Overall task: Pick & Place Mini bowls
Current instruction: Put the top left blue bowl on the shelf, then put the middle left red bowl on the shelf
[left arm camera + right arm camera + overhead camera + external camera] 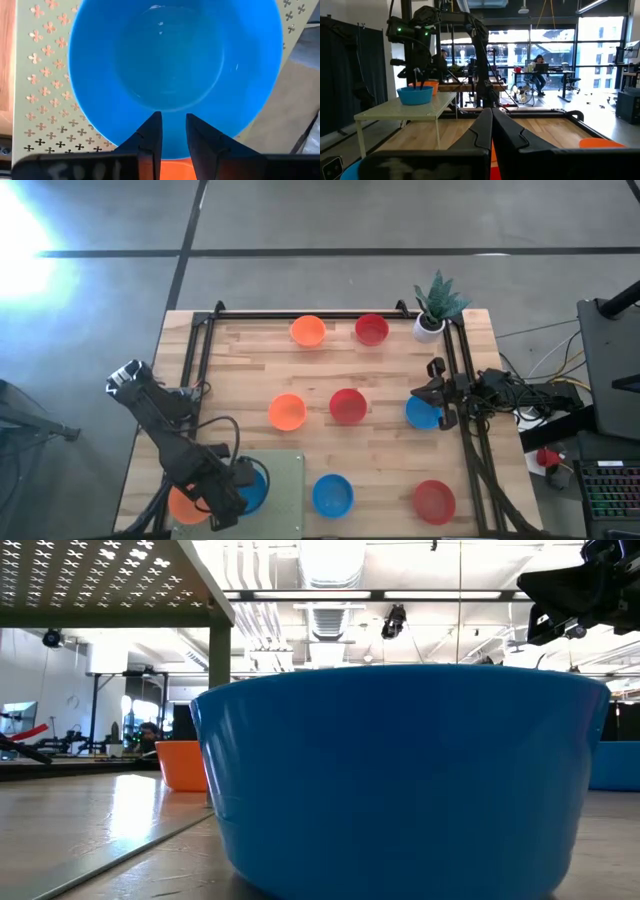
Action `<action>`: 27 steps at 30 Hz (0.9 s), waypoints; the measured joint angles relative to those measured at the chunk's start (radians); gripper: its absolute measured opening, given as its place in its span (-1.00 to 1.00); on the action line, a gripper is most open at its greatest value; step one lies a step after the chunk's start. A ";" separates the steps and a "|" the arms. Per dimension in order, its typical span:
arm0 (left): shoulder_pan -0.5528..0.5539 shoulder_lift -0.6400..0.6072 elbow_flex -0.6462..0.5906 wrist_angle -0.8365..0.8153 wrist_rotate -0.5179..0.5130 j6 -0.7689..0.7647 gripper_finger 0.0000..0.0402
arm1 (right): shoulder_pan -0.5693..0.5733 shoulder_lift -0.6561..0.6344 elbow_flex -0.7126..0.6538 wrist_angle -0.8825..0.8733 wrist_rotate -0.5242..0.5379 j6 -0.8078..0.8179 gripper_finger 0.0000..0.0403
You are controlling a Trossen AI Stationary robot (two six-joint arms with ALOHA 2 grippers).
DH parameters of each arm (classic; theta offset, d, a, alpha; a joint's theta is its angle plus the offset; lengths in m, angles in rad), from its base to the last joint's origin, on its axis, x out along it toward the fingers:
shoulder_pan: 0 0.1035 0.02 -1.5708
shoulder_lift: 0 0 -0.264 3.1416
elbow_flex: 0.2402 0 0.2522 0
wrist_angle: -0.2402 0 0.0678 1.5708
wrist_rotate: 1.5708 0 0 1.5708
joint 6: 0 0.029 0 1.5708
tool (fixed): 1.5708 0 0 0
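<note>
A blue mini bowl (175, 55) stands upright on a pale green perforated stand (285, 480) at the table's near left. My left gripper (174, 135) points down over the bowl's near rim, open by a narrow gap; the right wrist view shows that gripper (420, 82) reaching to the bowl (415, 95). Whether it touches the bowl, I cannot tell. An orange mini bowl (182, 506) lies just beside the blue one. My right gripper (432, 392) waits shut at the table's right edge, above another blue bowl (420, 416).
On the table stand more mini bowls: orange (308, 331) and red (371, 329) at the far side, orange (287, 412) and red (348, 406) in the middle, blue (332, 495) and red (434, 501) near the front. A potted plant (432, 315) stands far right.
</note>
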 joint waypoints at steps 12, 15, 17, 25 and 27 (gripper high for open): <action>-0.001 0.000 -0.020 -0.009 0.077 -0.010 -0.61 | 0.000 0.000 0.000 0.000 0.000 0.000 -0.96; -0.001 0.000 -0.033 -0.011 0.100 -0.011 -0.61 | 0.000 0.000 0.000 0.000 0.000 0.000 -0.96; -0.001 0.000 -0.034 -0.011 0.109 -0.011 -0.61 | 0.000 0.000 0.000 0.000 0.000 0.000 -0.96; 0.003 -0.002 0.003 -0.012 0.074 -0.001 -0.61 | 0.000 0.000 0.000 0.007 0.000 0.000 -0.96; 0.004 -0.002 0.022 -0.012 0.051 -0.004 -0.61 | 0.000 0.000 0.000 0.007 0.000 0.009 -0.96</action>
